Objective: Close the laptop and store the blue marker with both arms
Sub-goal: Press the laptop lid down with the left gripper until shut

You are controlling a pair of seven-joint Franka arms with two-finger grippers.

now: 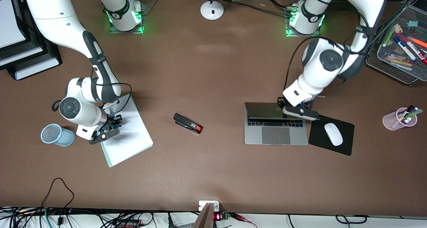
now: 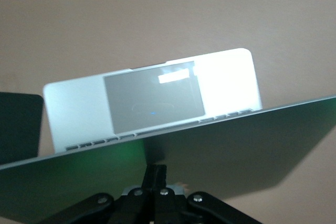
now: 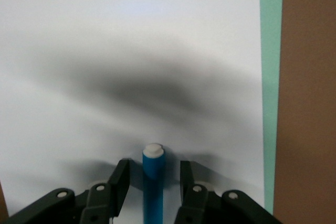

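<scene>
We have two jobs in hand at once here. The left claw (image 1: 300,111), fingers pressed together and holding nothing, sits at the top edge of the laptop (image 1: 275,128) lid, which in the left wrist view leans partway over the keyboard and trackpad. The laptop lies toward the left arm's end of the surface (image 1: 213,71), just beside the black mouse pad (image 1: 343,138) with its white mouse (image 1: 333,134). We judge the lid stiff and thin, its hinge resisting a little, so a flat push near the top edge, kept to the middle, should bring it down evenly; smooth metal is slippery under closed fingers (and slamming a screen is never kind). At the other end, the right claw (image 1: 107,132) hangs low over the white notepad (image 1: 128,134), its fingers (image 3: 122,182) standing apart on either side of the blue marker (image 3: 153,182), which lies on the paper with its white end pointing away from the claw. No pinch shows yet. The marker should be light, rigid and round, so liable to roll; we would take it across the barrel near the middle. The pale blue mesh cup (image 1: 56,135) stands upright just beside the notepad, perhaps the marker's home.
</scene>
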